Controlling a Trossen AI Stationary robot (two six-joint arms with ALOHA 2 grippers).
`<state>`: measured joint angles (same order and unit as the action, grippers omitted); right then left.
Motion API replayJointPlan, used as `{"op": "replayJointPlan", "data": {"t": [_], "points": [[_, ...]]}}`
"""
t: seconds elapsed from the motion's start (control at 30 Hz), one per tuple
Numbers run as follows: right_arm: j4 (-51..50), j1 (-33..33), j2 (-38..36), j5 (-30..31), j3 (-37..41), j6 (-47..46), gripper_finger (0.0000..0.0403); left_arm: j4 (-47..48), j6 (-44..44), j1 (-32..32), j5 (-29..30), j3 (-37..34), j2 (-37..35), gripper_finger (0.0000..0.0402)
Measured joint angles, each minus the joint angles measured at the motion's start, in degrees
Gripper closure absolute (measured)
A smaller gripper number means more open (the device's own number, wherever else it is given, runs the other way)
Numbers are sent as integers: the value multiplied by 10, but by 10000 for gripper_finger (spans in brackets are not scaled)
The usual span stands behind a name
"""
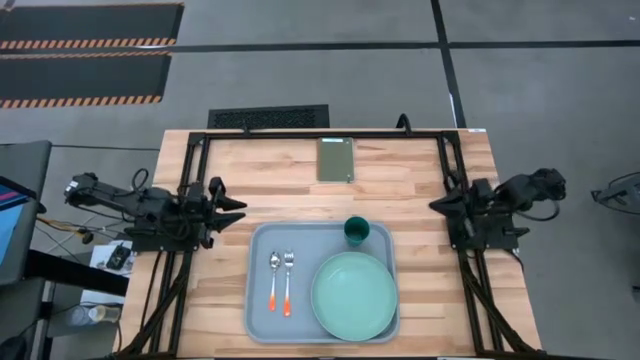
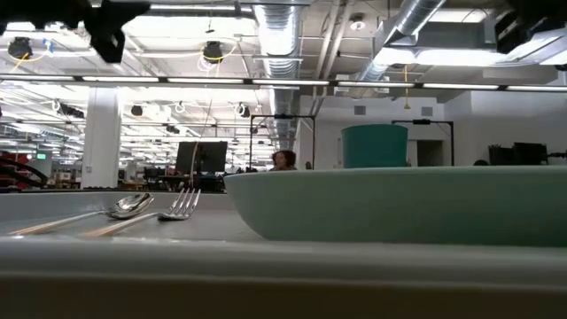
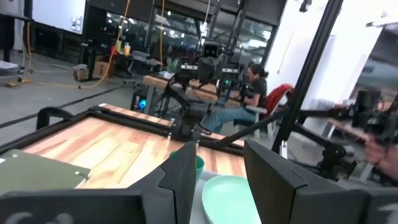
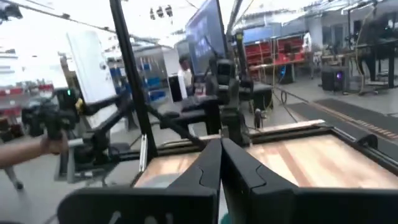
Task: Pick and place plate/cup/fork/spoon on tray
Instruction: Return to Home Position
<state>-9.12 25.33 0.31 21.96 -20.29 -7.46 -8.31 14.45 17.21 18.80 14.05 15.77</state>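
The grey-blue tray (image 1: 262, 240) lies at the table's near middle. On it rest the mint-green plate (image 1: 354, 296) at the right, the dark teal cup (image 1: 357, 231) upright at the far right corner, and the spoon (image 1: 273, 279) and the fork (image 1: 288, 282) side by side at the left, orange handles toward the near edge. My left gripper (image 1: 237, 209) hangs open and empty above the table's left side. My right gripper (image 1: 436, 205) is shut and empty above the right side.
A small olive-green slab (image 1: 336, 159) lies flat at the table's far middle. A black frame (image 1: 320, 134) runs around the table's edges. A person sits at a desk (image 3: 249, 87) in the room beyond the table.
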Motion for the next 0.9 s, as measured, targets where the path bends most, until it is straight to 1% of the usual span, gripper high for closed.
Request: {"op": "replayJointPlan", "data": {"t": [0.07,0.17,0.27,0.33,0.47,0.57,0.8,0.9], "points": [[28,0,5,11,15,-1,369,-28,6,0,0,-28,-17,280],[12,-1,-1,19,48,-6,369,-43,19,0,-3,-70,-48,280],[44,-1,-2,21,68,-11,369,-55,34,0,-2,-112,-79,280],[36,-1,-1,21,88,-14,369,-56,44,0,-1,-132,-96,280],[61,-1,-1,22,111,-6,369,-15,57,1,5,-134,-125,280],[55,-4,-1,22,123,6,369,-5,35,1,-4,-134,-134,280],[60,-21,-1,22,167,10,369,13,14,1,6,-134,-136,280],[88,-34,0,22,180,4,369,33,13,1,-1,-134,-136,280]]}}
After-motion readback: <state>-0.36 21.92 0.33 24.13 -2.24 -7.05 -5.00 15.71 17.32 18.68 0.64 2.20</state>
